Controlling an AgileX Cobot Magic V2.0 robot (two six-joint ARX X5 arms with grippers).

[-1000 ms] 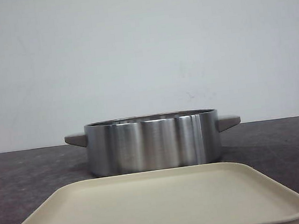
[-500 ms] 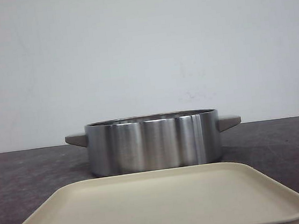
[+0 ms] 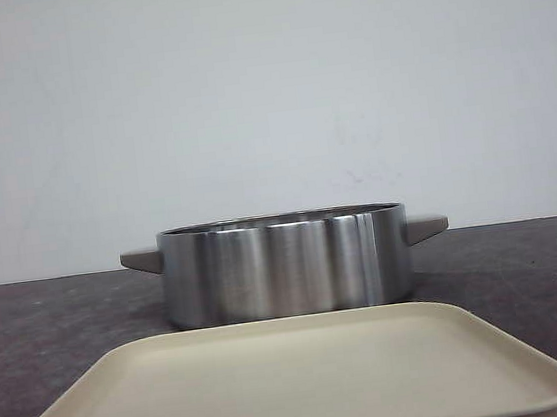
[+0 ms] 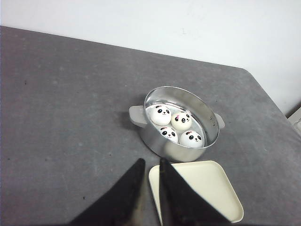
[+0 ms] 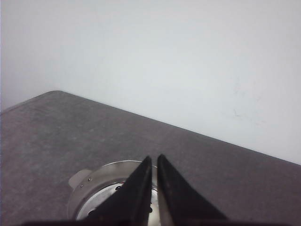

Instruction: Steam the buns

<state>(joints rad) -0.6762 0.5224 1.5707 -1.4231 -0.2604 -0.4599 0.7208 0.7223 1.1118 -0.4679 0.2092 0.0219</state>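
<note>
Status: all four buns (image 4: 176, 126) sit inside the steel pot (image 4: 162, 143), packed together on its floor, panda faces up. The cream tray (image 3: 288, 383) holds nothing. Judged from this, the loading step looks complete; nothing further is visibly required unless a lid goes on, and no lid appears in any view.

Positions: pot stands on the dark tabletop (image 4: 61, 117) about mid-width, toward the far edge by the wall. The tray lies just beside it on the near-edge side; whether they touch, I cannot tell.

Counts: buns, 4 (all in pot; one shows a pinkish mark on top). Pots, 1, with two grey side handles. Trays, 1. Grippers, 2.

Left gripper (image 4: 151, 188): raised well above the table back from the tray, fingers drawn nearly together with a narrow slit between them, holding nothing. Right gripper (image 5: 154, 188): likewise raised, back from the pot, fingers nearly together, nothing between them.

Neither gripper touches the pot, tray or buns.
</note>
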